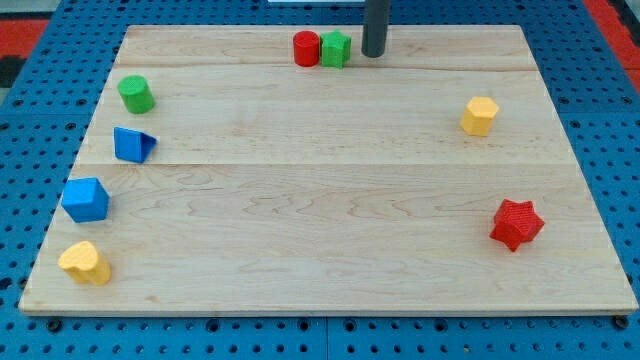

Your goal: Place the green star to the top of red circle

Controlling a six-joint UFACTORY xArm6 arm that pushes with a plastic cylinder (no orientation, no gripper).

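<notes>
The green star [336,48] sits near the view's top edge of the wooden board [330,200], touching the right side of the red circle [306,48]. The dark rod comes down from the view's top, and my tip [373,54] rests on the board just right of the green star, a small gap away from it. The star and circle stand side by side in a row.
A green cylinder [135,94], a blue triangle [133,145], a blue cube [86,199] and a yellow heart-like block [85,262] line the view's left. A yellow hexagon [480,115] and a red star [516,224] are on the right.
</notes>
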